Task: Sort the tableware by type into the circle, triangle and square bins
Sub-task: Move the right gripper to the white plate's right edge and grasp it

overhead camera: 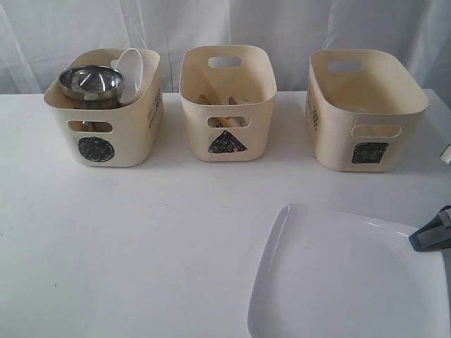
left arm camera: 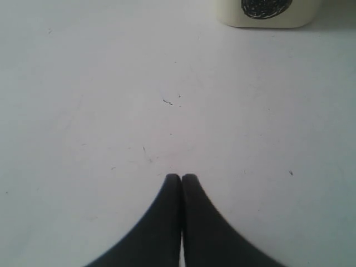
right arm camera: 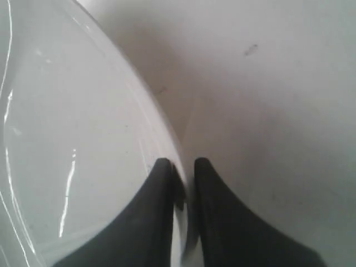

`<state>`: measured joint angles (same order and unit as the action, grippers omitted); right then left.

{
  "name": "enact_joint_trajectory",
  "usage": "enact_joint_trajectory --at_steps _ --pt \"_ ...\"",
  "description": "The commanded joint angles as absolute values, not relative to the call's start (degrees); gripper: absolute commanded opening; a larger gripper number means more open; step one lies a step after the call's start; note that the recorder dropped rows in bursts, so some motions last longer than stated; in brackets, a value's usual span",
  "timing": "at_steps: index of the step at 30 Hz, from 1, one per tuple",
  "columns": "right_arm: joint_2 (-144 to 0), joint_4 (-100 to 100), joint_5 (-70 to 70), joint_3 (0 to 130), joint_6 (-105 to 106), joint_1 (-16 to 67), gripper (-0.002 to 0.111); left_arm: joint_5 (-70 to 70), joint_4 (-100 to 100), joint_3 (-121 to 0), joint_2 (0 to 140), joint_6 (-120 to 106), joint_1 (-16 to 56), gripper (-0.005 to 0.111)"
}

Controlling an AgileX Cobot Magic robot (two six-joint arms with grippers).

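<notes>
the sorting looks nearly finished, and the step in hand is the last large piece: the plate [overhead camera: 338, 274], which is held up off the worktop [overhead camera: 141, 239] at the lower right of the exterior view, well apart from all three bins along the top. the right hand [right arm camera: 182, 164] sits at the plate's right edge, its two fingers narrowed to a slim gap with the raised rim between them, one finger over the plate's inside and the other outside it; it looks to be pinching the rim, and the plate is already off the worktop. the left hand [left arm camera: 181, 178] is fully closed with nothing in it, hanging over bare worktop with the circle bin [overhead camera: 106, 151] just showing at the upper right of its own view. that bin, at the upper left of the exterior view, holds a steel bowl [overhead camera: 90, 79] and a white bowl [overhead camera: 134, 70] leaning against its back wall. the triangle bin [overhead camera: 194, 134] at upper centre holds chopsticks [overhead camera: 209, 99] and other long pieces too dim to name. the square bin [overhead camera: 338, 141] at upper right shows nothing clear inside, so it is the likely home for the plate. the next move calls for a firm hold on a thin, smooth rim, a further lift that tips the plate up on edge, and a carry toward the upper right; the plate looks wide against that bin's mouth, so it would probably need to go in tilted.
</notes>
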<state>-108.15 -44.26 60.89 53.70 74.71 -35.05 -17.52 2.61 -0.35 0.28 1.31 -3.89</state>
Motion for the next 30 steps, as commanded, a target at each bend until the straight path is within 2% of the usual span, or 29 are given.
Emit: enact_joint_trajectory --at_steps 1,21,25,30 --pt "-107.6 -45.1 61.9 54.0 76.2 -33.2 0.0 -17.1 3.0 0.0 0.0 1.3 -3.9 0.0" --pt "-107.6 -44.8 53.0 52.4 74.3 -31.7 0.0 -17.1 3.0 0.0 0.0 1.3 -3.9 0.0" --pt "-107.6 -46.7 54.8 52.4 73.0 -31.7 0.0 -17.1 3.0 0.0 0.0 1.3 -3.9 0.0" --pt "-107.6 -54.7 63.5 52.5 76.2 -31.7 0.0 -17.1 3.0 0.0 0.0 1.3 -3.9 0.0"
